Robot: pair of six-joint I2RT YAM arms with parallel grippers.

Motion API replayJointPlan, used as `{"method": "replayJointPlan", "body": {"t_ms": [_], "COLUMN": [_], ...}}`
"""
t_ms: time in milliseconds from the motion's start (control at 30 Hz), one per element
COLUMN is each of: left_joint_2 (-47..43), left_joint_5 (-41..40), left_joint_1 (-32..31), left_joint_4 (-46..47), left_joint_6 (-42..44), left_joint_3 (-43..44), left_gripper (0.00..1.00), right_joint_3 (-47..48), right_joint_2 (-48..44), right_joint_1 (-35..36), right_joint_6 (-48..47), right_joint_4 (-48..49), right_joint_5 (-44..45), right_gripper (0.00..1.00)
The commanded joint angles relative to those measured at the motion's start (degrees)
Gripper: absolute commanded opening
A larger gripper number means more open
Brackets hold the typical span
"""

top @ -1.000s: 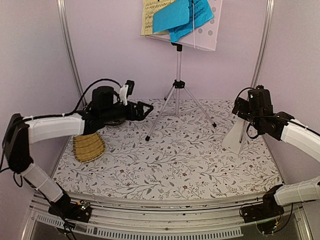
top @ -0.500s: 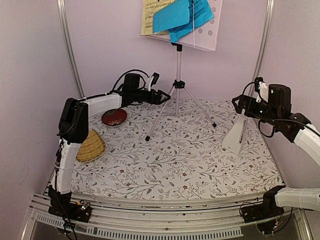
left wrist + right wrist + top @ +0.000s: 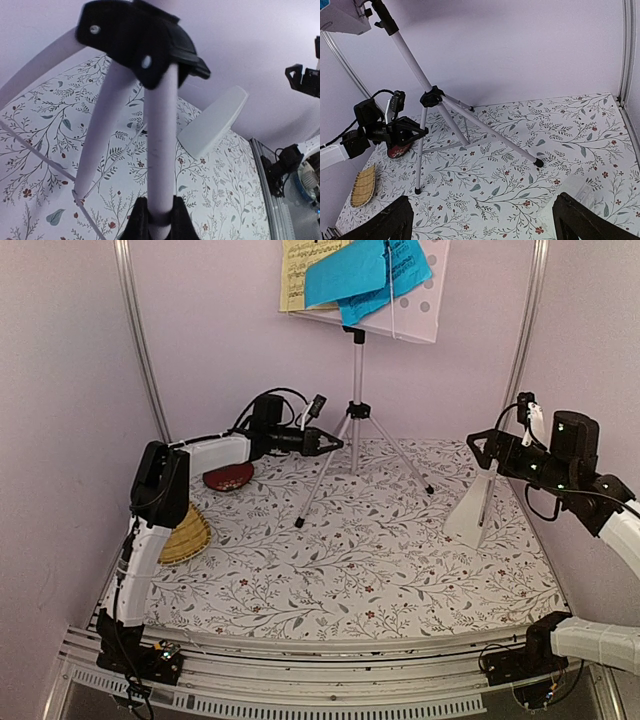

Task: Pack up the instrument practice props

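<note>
Left tool (image 3: 337, 443) clenches the music stand's silver tripod leg (image 3: 161, 150); folding it inward looks next. Right tool (image 3: 485, 443), released, hovers over the white pyramid metronome (image 3: 477, 510).

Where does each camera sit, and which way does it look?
Top external: above and behind, looking down at the table; left arm, right arm show.
Left wrist: on the left gripper, looking along the clamped tripod leg; own fingers show.
Right wrist: on the right gripper, facing across the table; open fingers show.
Both wrist views share the tripod hub.
</note>
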Motion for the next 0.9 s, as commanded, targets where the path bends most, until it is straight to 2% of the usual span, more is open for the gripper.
{"method": "replayJointPlan", "body": {"t_ms": [0,133,233,400,500,700,867], "left_joint_2": [-1.97,-8.84,-16.13,-29.75,-37.28,-41.98,-40.77], "left_joint_5": [3.37,-1.45,-8.22,-23.17,-34.01,-62.33,-76.81], "left_joint_1": [0.06,0.06,-0.23,-2.23,-5.93,-18.98,-27.14], "left_joint_4": [7.61,12.29,18.38,27.41,31.70,30.50,26.67], "left_joint_6": [-4.19,-3.71,-4.62,-8.34,-10.83,-15.62,-21.45], "left_joint_3": [-2.79,-11.99,-23.94,-42.48,-50.87,-57.15,-54.90], "left_gripper": [0.00,0.00,0.00,0.00,0.00,0.00,0.00], "right_joint_3": [-1.32,-1.65,-1.97,-2.56,-3.04,-3.86,-4.56], "right_joint_2": [-2.41,-3.11,-3.16,-3.46,-3.10,-1.19,-0.20], "right_joint_1": [-0.17,-0.22,-0.20,-0.14,-0.11,-0.08,0.01], "right_joint_6": [0.77,0.79,0.93,2.02,2.58,4.37,5.71], "right_joint_4": [-0.62,-1.37,-1.46,-0.80,-0.02,1.74,2.75], "right_joint_5": [-1.67,-1.69,-1.92,-2.11,-2.01,-2.69,-3.43], "right_gripper": [0.99,0.99,0.99,0.99,0.99,0.99,1.00]}}
